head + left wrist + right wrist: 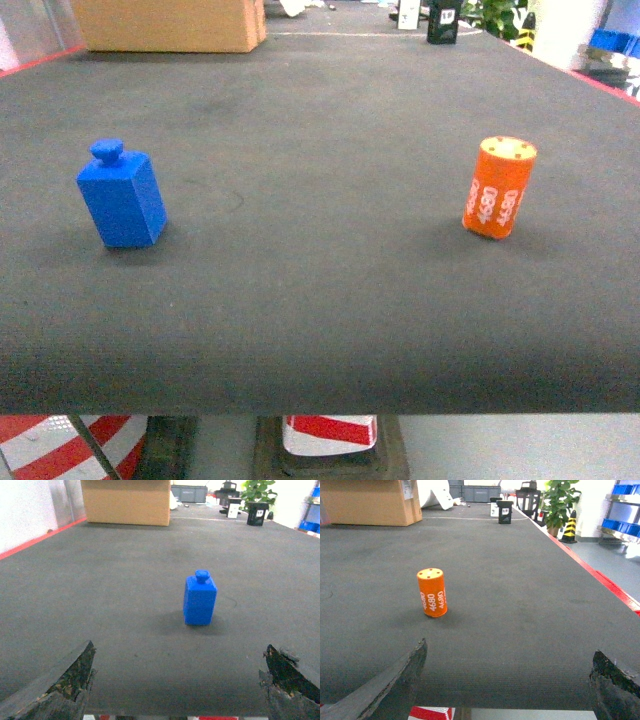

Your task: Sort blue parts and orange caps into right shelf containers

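A blue part [122,195], a square bottle shape with a round knob, stands upright on the left of the dark table [320,300]. An orange cap [499,187], a cylinder printed 4680, stands on the right. My left gripper [179,646] is open over the table's front edge, with the blue part [200,599] ahead of it and slightly right. My right gripper [509,647] is open too, and the orange cap [432,592] stands ahead to its left. Neither gripper shows in the head view. The right shelf containers [626,489] appear as blue crates far off to the right.
A cardboard box [168,24] stands at the table's far left. A black sign [504,512] and a potted plant [559,500] are at the far end. A red strip [600,577] lines the table's right edge. A red-and-white striped barrier [330,432] sits below the front edge.
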Robot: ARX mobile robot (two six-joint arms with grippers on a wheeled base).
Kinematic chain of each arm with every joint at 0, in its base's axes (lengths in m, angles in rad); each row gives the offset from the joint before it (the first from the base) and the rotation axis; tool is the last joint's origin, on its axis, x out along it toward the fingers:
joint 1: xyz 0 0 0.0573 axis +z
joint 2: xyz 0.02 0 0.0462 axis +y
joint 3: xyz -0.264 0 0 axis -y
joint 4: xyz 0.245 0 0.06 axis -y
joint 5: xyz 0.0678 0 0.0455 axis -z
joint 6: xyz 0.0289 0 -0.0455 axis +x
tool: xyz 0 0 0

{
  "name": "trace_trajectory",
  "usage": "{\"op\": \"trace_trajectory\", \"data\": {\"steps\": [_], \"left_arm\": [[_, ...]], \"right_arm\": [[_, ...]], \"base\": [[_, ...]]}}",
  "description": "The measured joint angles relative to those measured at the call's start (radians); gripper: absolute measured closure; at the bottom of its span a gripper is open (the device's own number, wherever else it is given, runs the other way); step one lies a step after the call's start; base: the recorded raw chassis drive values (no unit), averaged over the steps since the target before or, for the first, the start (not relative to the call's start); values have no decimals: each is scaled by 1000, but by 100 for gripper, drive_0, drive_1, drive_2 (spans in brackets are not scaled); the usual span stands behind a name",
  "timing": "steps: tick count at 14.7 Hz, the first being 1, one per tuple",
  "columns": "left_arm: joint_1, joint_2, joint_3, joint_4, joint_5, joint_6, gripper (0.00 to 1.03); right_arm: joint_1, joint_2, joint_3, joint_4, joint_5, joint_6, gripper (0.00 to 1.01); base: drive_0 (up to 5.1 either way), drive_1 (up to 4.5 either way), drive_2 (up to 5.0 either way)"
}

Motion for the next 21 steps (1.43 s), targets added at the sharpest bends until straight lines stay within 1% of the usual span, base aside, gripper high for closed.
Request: {"op": "trace_trajectory", "data": {"steps": [21], "left_arm": [[0,0,0,0,1,1,5]], "right_arm": [[0,0,0,0,0,1,3]], "base": [[0,0,0]]}}
